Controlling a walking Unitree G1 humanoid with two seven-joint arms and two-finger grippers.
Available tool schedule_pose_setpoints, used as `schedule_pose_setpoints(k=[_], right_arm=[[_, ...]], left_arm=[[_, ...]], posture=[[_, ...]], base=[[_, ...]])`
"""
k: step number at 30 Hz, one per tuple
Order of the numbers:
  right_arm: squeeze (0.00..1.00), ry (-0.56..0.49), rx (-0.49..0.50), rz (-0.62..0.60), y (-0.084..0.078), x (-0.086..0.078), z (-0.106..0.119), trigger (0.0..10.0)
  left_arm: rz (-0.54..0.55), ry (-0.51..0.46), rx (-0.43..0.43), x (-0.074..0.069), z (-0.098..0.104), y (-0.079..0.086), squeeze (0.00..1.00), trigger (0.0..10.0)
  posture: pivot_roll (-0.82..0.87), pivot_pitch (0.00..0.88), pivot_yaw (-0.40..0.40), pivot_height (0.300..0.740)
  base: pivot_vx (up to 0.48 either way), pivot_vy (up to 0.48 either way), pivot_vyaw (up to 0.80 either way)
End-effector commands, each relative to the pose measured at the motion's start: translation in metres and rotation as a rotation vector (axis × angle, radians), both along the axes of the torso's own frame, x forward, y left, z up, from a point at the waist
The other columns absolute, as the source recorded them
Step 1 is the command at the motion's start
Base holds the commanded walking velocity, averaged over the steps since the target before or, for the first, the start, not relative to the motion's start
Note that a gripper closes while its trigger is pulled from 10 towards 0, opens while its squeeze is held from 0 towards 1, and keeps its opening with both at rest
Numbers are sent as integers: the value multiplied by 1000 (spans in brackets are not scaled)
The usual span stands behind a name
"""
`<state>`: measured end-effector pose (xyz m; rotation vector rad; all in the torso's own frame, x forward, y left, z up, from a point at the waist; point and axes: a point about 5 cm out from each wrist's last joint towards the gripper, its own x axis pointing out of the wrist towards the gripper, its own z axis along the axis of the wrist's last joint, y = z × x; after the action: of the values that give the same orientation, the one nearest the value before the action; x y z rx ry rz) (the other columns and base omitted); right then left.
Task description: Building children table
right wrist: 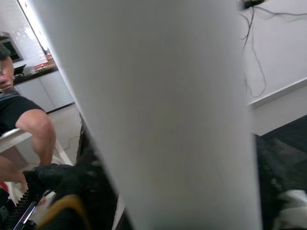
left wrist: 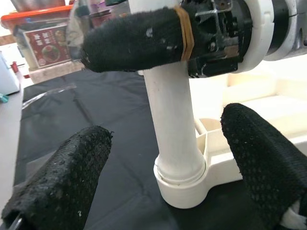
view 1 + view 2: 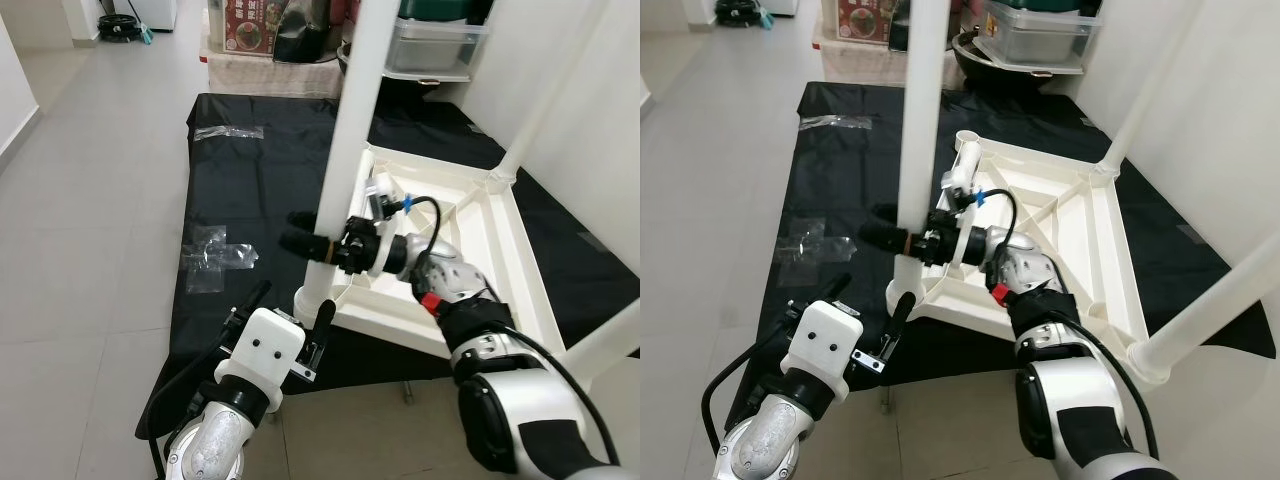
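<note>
While the right gripper (image 3: 303, 232) clamps the upright leg (image 3: 352, 130), the left gripper (image 3: 292, 312) waits open beside its base socket (image 2: 181, 184).

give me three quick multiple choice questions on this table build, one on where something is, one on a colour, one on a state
1. Where does the upside-down white tabletop lie?
A. on a black mat
B. on a chair
C. on a shelf

2. What colour is the leg being held?
A. black
B. white
C. red

3. What is the right end effector doing?
A. hanging open beside the robot
B. gripping the leg
C. holding a box

Answers:
1 A, the black mat spreads under the frame.
2 B, the leg is plain white.
3 B, its fingers close around the leg, while the left end effector is open near the leg's base.
</note>
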<state>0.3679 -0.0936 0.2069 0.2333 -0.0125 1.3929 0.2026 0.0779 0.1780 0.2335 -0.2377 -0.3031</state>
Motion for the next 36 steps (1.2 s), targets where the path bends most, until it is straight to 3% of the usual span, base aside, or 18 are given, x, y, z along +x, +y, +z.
schedule_pose_setpoints(k=[1,9,11,12,13,14,15,16,17,18,20,24,25,28,29,30,35,36], right_arm=[[0,-9,-15,5,4,1,1,0],[0,-85,-59,-489,-9,26,9,0],[0,-68,-140,-829,-22,38,5,0],[0,-68,-140,-829,-22,38,5,0],[0,-33,-174,-1042,-31,42,2,0],[0,-33,-174,-1042,-31,42,2,0],[0,-21,-202,-1230,-41,43,-2,0],[0,-21,-202,-1230,-41,43,-2,0],[0,4,-219,-1398,-50,41,-6,0],[0,4,-219,-1398,-50,41,-6,0],[0,98,-209,-1617,-56,31,-19,0],[0,170,-195,-1700,-50,23,-30,0],[0,171,-192,-1699,-48,23,-31,2941],[0,178,-157,-1667,-44,25,-30,2941],[0,125,-74,-1614,-38,29,-18,10000],[1000,80,-43,-1599,-36,30,-11,10000],[1000,29,-28,-1605,-39,32,-3,10000],[0,-10,-12,-1586,-41,34,3,10000]], left_arm=[[2,8,2,0,-1,0,0,10000],[1,9,0,0,-2,-1,0,10000],[-1,9,2,0,-2,-1,0,10000],[-1,9,2,0,-2,-1,0,10000],[-3,9,1,0,-2,-1,0,10000],[-3,9,1,0,-2,-1,0,10000],[-4,10,1,0,-2,-1,0,10000],[-4,10,1,0,-2,-1,0,10000],[-5,9,1,0,-3,-2,0,10000],[-5,9,1,0,-3,-2,0,10000],[-4,9,3,1,-3,-1,0,10000],[-4,9,3,1,-2,-1,0,10000],[-4,9,3,1,-2,-1,0,10000],[-4,9,3,1,-2,-1,0,10000],[-4,10,3,0,-2,-1,0,10000],[-4,10,2,0,-2,-1,0,10000],[-4,11,2,0,-2,-1,0,10000],[-4,11,1,1,-2,-1,0,10000]], posture=[[121,82,-127,740],[114,82,-124,740],[111,80,-123,740],[111,80,-123,740],[110,80,-124,740],[110,80,-124,740],[110,79,-120,740],[110,79,-120,740],[109,78,-120,740],[109,78,-120,740],[113,81,-122,740],[112,81,-123,740],[112,81,-123,740],[111,82,-125,740],[108,82,-123,740],[108,82,-125,740],[105,83,-124,740],[109,84,-125,740]], base=[[0,0,0],[0,0,0],[0,0,0],[0,0,0],[0,0,0],[0,0,0],[0,0,0],[0,0,0],[0,0,0],[0,0,0],[0,0,0],[0,0,0],[0,0,0],[0,0,0],[0,0,0],[0,0,0],[0,0,0],[0,0,0]])
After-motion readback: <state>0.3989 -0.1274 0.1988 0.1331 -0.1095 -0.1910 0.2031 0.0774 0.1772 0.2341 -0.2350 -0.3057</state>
